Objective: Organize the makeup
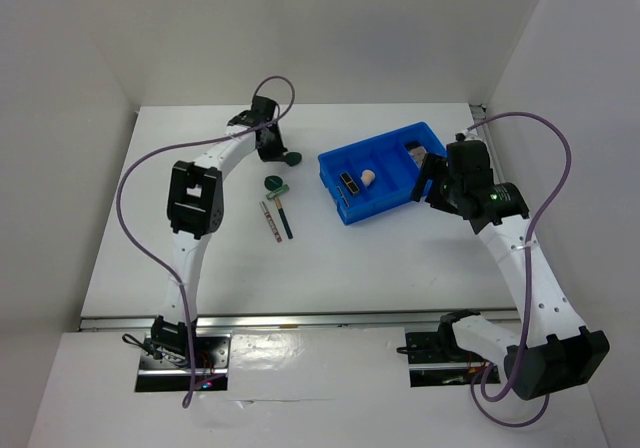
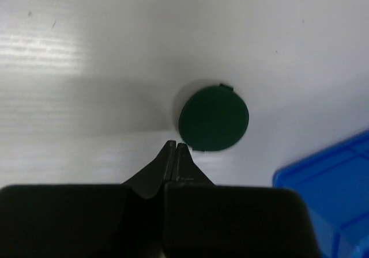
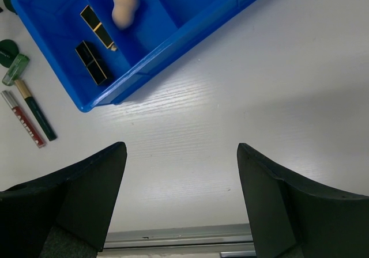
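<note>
A dark green round compact lies on the white table just ahead of my left gripper, which is shut and empty; in the top view the gripper sits left of that compact. A second green compact and two thin pencils lie below it. In the blue tray are a peach sponge and black-gold lipsticks. My right gripper is open and empty above bare table, near the tray's right end. The sponge and two lipsticks show in the right wrist view.
The tray's front wall runs across the top of the right wrist view. A dark item lies in the tray's far right compartment. White walls enclose the table on three sides. The table's near edge shows at the bottom of the right wrist view.
</note>
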